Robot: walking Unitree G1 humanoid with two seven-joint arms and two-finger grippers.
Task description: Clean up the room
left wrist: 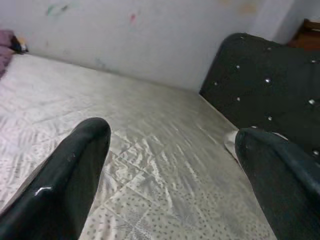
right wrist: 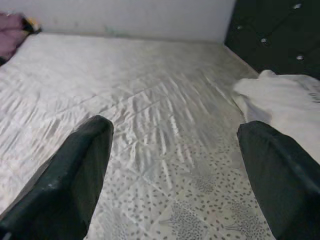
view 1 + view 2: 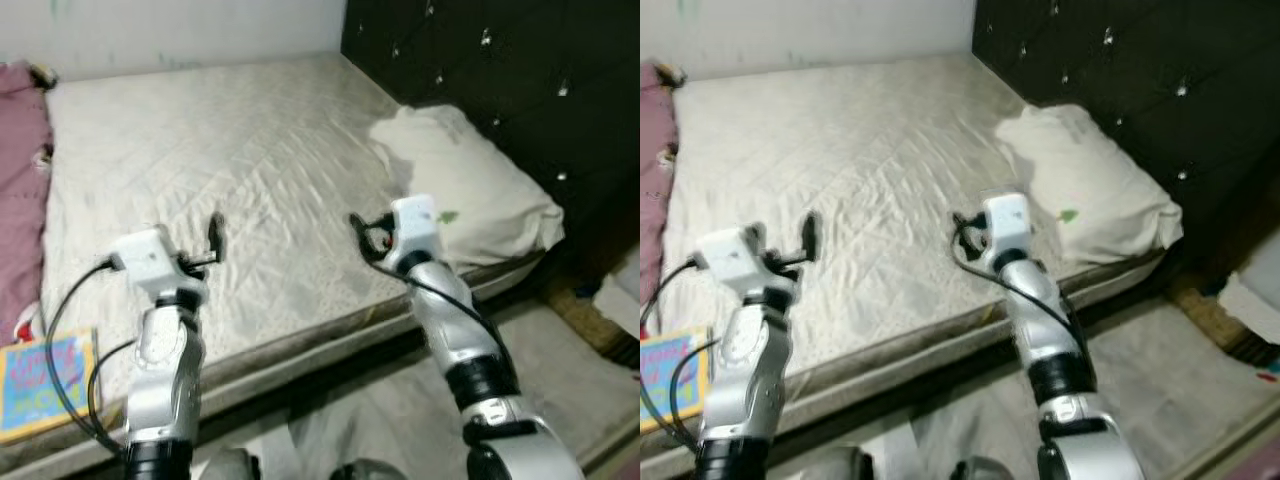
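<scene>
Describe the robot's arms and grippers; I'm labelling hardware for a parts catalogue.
Both arms are silver metal with black joint bands. Each wrist carries a white boxy housing. The left gripper and right gripper each have two long glossy black fingers. Black cables loop along each arm.

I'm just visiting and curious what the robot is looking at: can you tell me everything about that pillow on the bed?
The pillow is off-white, soft and a bit rumpled, in what looks like a cotton case with a small green mark near its lower edge. It lies flat on the mattress at the corner nearest the dark tufted headboard, which it rests against or lies very close to. Nothing sits on it. The right hand hovers just beside it, not touching.
</scene>
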